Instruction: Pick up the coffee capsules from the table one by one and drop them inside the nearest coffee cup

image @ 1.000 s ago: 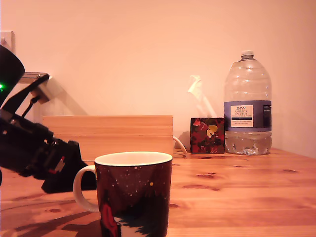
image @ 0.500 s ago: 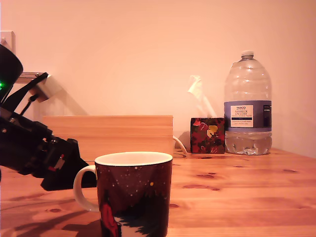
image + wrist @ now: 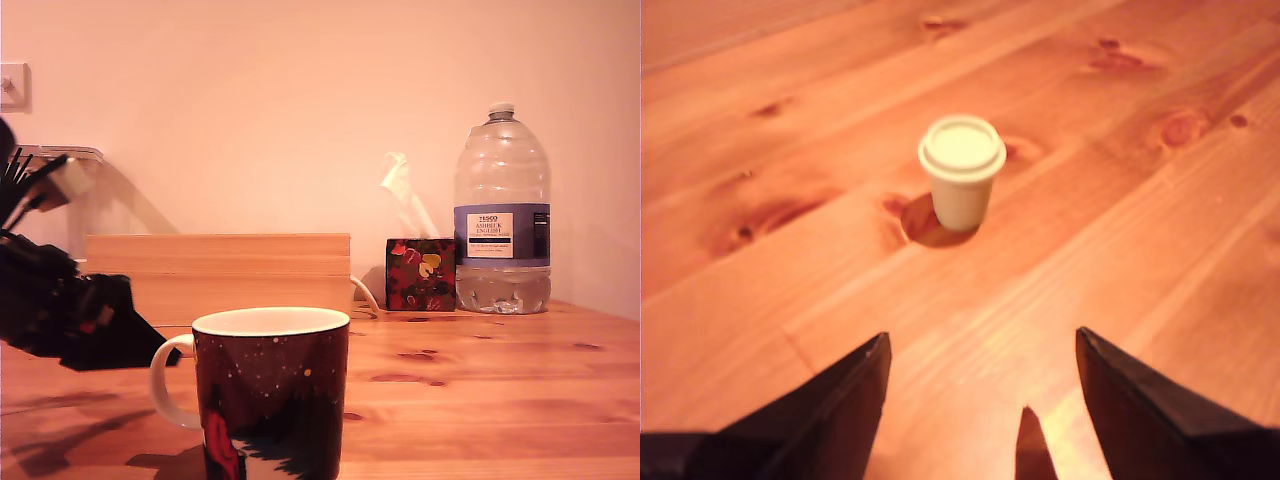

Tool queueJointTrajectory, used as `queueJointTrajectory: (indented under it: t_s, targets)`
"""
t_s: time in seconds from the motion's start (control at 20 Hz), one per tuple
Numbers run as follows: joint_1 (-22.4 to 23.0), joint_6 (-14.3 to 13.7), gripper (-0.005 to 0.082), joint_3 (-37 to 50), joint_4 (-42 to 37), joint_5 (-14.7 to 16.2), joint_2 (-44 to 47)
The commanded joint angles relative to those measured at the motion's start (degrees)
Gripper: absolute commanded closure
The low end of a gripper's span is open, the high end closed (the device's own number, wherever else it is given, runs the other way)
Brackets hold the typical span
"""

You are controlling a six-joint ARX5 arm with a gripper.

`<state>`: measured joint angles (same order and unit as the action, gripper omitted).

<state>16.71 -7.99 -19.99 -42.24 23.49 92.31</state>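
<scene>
In the wrist view a pale green coffee capsule (image 3: pixel 961 172) stands upright on the pine table (image 3: pixel 1160 250), rim up. My gripper (image 3: pixel 983 345) hangs above the wood a short way from the capsule, open, its two dark fingertips (image 3: pixel 855 385) apart with nothing between them. In the exterior view the dark coffee cup (image 3: pixel 268 390) with a white inside, handle and red figure stands at the front, and the black arm (image 3: pixel 70 320) sits at that view's left, behind the cup's handle. The capsule does not show in the exterior view.
A pale wooden box-like block (image 3: pixel 220 272) lies behind the cup. Towards the exterior view's right stand a patterned tissue box (image 3: pixel 420 272) and a large water bottle (image 3: pixel 502 215). A wall closes off the back of the table (image 3: pixel 500 390).
The arm has drawn back towards the exterior view's left and risen a little, away from the cup's handle. The cup has not moved.
</scene>
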Motion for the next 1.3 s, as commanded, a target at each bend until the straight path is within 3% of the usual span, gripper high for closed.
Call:
queueJointTrajectory:
  t_s: [0.0, 0.3, 0.7, 1.1, 1.25]
  targets:
    - [-0.4, 0.0, 0.0215, 0.7, -0.8, 0.0, -0.4]
    - [-0.5, 0.0, 0.0215, 0.7, -3.9, 0.0, 0.8]
    - [-0.4, 0.1, 0.0215, -0.4, -18.1, 0.1, 11.6]
    - [1.0, 0.0, 0.0215, -5.9, -18.6, 0.5, 17.8]
    - [1.9, -0.2, 0.0216, -8.6, -14.6, 0.5, 18.1]
